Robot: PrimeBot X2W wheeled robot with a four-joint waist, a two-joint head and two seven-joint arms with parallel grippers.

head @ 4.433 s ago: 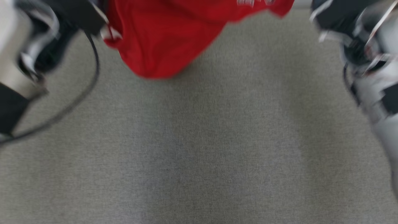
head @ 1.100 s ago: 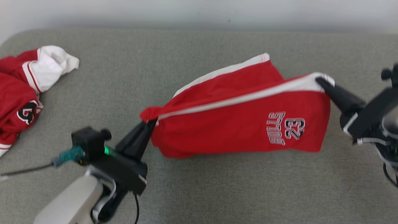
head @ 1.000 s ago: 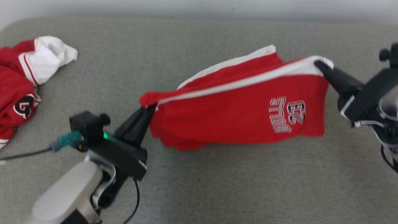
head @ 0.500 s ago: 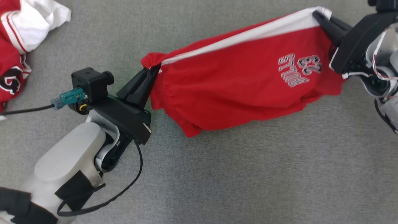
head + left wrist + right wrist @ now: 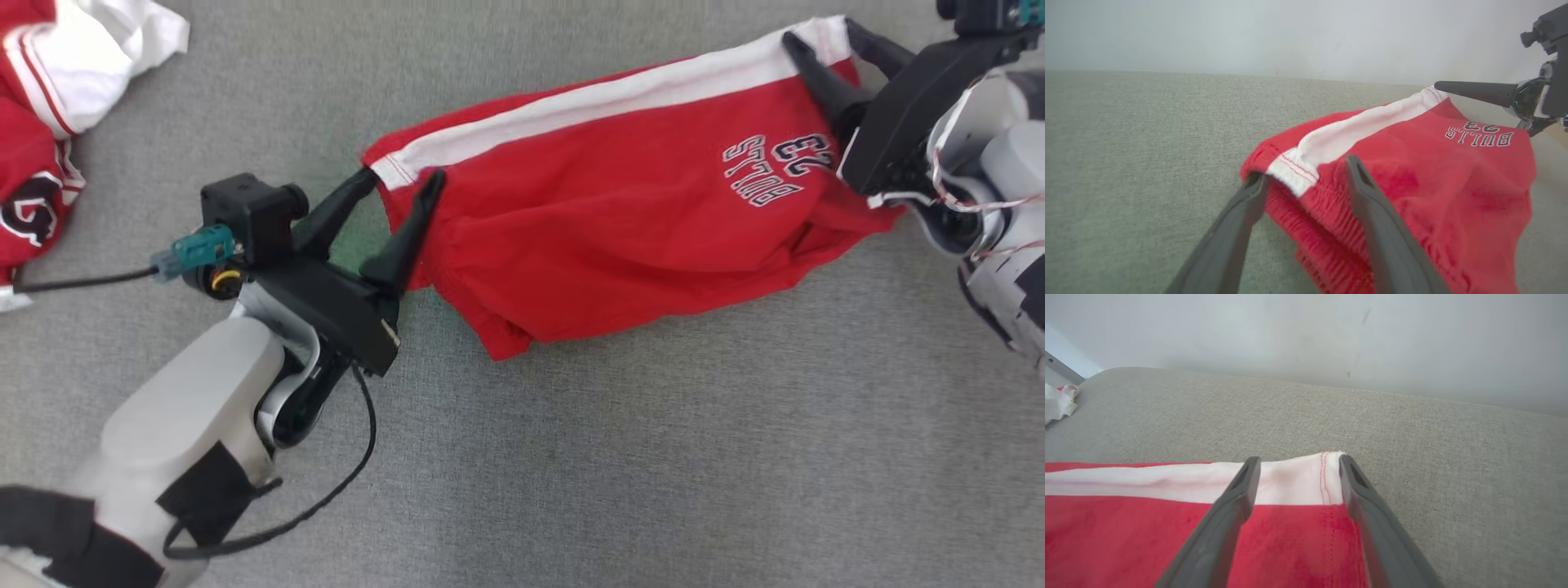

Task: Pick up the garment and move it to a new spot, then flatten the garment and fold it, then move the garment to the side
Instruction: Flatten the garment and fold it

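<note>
A bare test room, it seems: grey cloth-covered table (image 5: 571, 490) against a plain white wall (image 5: 1306, 335)

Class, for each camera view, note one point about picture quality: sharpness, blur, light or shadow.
Head view: sharp, lettering on the red shorts legible, faint shadow under them. Left wrist view: left gripper close to the lens looks soft, wall washed pale. Right wrist view: right gripper slightly soft, weave of the grey surface crisp.
</note>
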